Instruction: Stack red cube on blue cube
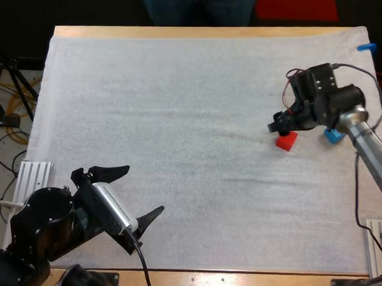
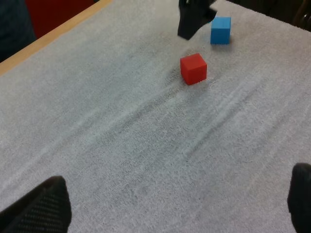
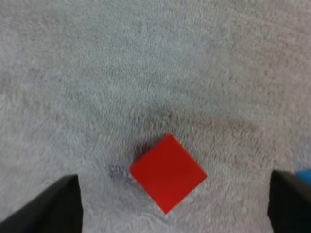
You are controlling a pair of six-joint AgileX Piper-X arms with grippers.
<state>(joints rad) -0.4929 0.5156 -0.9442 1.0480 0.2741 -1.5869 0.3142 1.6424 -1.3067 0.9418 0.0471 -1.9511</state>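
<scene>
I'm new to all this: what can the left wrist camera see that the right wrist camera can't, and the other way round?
The left wrist view adds the whole blue cube, the right gripper hanging near the red cube, and the table with its wooden edge. The right wrist view adds a close look straight down on the red cube's top, between that gripper's own open fingers, with just a blue sliver beside one finger. Both share the red cube resting on the white mat.

This was a lab, folks: a wooden table (image 1: pixel 201 33) under a white mat (image 1: pixel 178 149), metal rails (image 1: pixel 36 175) at its near corners. A tripod (image 1: pixel 20 87) and loose cables (image 1: pixel 9 133) sat on the floor beside it.
</scene>
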